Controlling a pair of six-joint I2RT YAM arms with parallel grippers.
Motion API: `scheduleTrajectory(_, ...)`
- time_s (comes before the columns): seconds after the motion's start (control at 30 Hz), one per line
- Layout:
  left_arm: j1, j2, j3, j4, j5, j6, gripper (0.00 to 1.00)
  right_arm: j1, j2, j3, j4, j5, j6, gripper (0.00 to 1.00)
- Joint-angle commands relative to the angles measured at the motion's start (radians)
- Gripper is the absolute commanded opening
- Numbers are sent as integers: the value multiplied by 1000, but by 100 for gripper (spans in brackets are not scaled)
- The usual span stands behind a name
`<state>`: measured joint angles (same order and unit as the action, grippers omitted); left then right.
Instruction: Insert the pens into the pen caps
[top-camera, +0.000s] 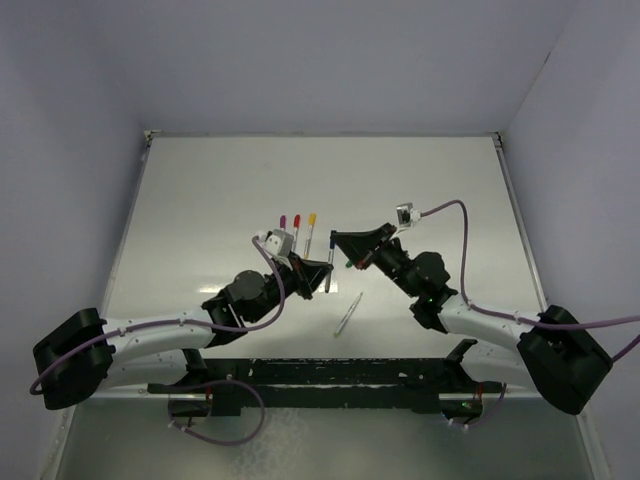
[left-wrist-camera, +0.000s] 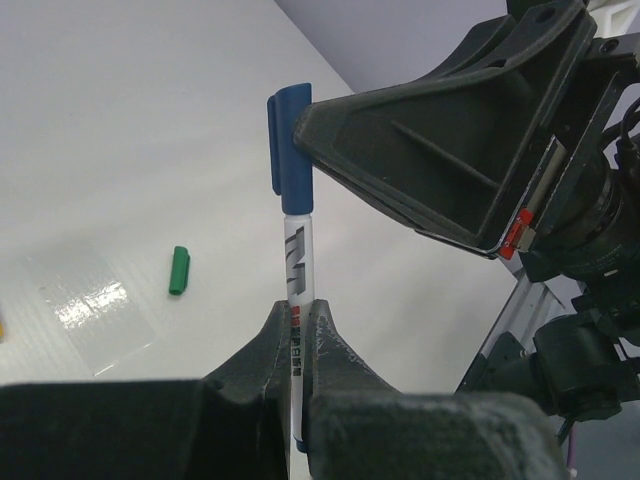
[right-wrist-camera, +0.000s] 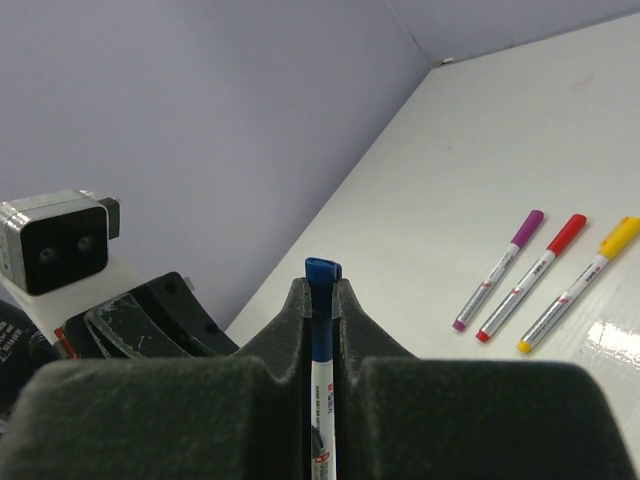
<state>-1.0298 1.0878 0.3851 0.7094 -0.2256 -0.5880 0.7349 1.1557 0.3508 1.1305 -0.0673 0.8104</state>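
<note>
White-barrelled marker pen (top-camera: 331, 260) is standing upright over mid-table, seen from above, my left claw (top-camera: 325, 272) and right claw (top-camera: 336, 239) meeting on it. Left wrist view: my left fingers (left-wrist-camera: 270, 345) are pinching its barrel, a small green plastic cap (left-wrist-camera: 178, 270) lying loose nearby. Right wrist view: my right fingers (right-wrist-camera: 293, 315) are squeezing its blue plastic cap (right-wrist-camera: 322, 272), three pens (right-wrist-camera: 530, 280) capped purple, red, yellow lying beyond.

- A white table (top-camera: 200, 200) fills the middle of the top view (glossy, with a shiny patch (left-wrist-camera: 90, 305) at the lower left of the left-wrist view).
- Pale lilac walls (top-camera: 320, 60) line the upper, left and right edges.
- A black rail (top-camera: 330, 375) crosses the lower part.
</note>
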Motion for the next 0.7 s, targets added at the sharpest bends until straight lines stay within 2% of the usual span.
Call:
scheduleTrajectory(0.0, 4, -20, 14, 115, -38, 30, 0, 12, 42, -4, 0, -84, 18, 0)
scheduleTrajectory(0.27, 13, -13, 14, 223, -56, 51, 0, 45, 104, 24, -90, -124, -38, 0)
scheduleTrajectory(0.67, 82, -15, 92, 206, -36, 91, 0, 111, 116, 25, -244, -51, -101, 0)
